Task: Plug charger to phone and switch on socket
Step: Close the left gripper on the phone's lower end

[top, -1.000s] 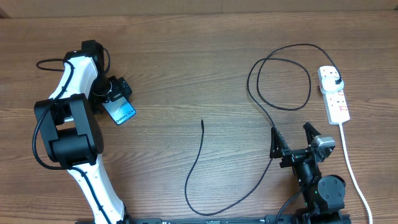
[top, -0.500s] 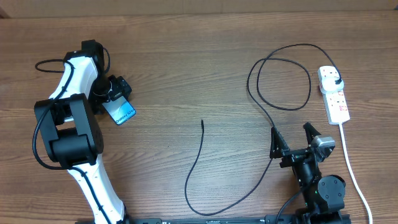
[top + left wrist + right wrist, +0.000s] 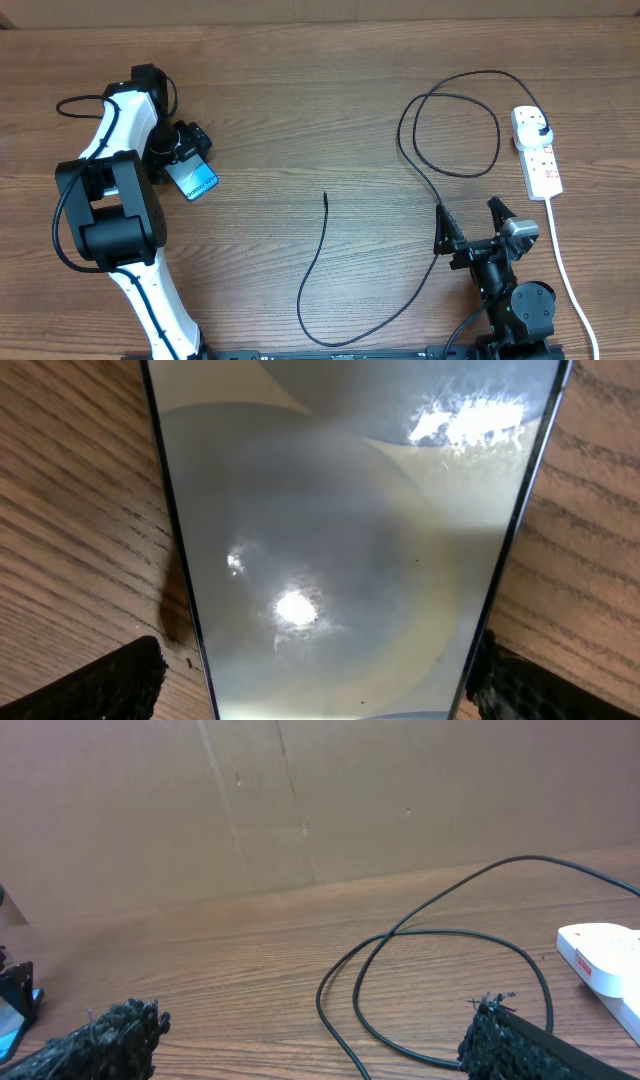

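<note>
The left end effector (image 3: 183, 150) straddles the phone (image 3: 194, 182) at the worktop's (image 3: 300, 100) 9 o'clock side, its fingers (image 3: 125, 680) flanking the handset's edges, though they do not pinch it. The right end effector (image 3: 470, 228) sits spread and empty at 5 o'clock. The charger (image 3: 323, 232) trails from mid-worktop to the socket (image 3: 540, 165) at 3 o'clock, its plug (image 3: 540, 125) seated there.

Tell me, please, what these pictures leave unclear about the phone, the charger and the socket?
Socket switch: overhead, too small to read.
Charger tip: overhead, too small to tell its type.
Phone port: cut off by the left wrist frame; too small overhead.
</note>
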### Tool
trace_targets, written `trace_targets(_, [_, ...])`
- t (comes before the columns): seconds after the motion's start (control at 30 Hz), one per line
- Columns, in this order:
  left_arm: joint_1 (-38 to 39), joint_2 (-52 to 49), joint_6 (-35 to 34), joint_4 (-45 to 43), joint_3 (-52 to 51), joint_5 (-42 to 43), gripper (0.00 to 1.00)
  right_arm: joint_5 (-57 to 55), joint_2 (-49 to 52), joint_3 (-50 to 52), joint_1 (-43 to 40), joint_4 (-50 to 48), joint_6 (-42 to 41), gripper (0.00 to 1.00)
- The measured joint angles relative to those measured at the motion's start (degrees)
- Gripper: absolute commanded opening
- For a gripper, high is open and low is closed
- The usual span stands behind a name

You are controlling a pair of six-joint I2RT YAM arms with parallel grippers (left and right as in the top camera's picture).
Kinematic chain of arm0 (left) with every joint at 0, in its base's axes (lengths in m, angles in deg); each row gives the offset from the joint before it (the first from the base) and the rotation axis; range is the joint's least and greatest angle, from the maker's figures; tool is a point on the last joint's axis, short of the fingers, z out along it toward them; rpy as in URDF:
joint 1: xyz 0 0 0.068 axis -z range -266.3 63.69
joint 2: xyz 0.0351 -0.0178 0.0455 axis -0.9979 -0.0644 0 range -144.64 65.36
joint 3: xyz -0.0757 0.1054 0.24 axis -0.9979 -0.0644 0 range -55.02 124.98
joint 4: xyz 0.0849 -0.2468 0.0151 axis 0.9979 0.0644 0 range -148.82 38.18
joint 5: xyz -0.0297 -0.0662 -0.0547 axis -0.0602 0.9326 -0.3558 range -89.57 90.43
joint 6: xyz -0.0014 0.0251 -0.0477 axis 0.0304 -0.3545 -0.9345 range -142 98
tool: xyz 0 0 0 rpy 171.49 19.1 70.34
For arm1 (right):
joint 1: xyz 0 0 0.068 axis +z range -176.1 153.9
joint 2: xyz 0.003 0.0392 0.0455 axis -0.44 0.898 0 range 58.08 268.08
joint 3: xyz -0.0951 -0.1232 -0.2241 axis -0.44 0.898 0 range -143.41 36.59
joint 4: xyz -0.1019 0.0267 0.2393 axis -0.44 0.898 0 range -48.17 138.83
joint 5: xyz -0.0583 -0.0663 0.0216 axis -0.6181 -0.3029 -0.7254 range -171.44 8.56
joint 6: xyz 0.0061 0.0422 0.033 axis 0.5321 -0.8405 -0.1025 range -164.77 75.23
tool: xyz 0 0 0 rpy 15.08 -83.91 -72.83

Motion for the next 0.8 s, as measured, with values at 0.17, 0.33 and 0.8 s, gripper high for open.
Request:
trace_targets(0.17, [0.3, 0.0, -0.3, -1.5, 0.0, 0.0, 0.99, 0.0, 0.0, 0.0, 0.0, 0.0, 0.0, 1.0])
trace_targets(0.33, [0.3, -0.3, -0.4, -1.8, 0.0, 0.0, 0.99, 0.0, 0.0, 0.0, 0.0, 0.0, 0.0, 1.0])
trace_targets(0.8, [0.2, -1.1, -0.4, -1.4, 0.5, 0.9, 0.99, 0.0, 0.0, 0.0, 0.0, 0.0, 0.0, 1.0])
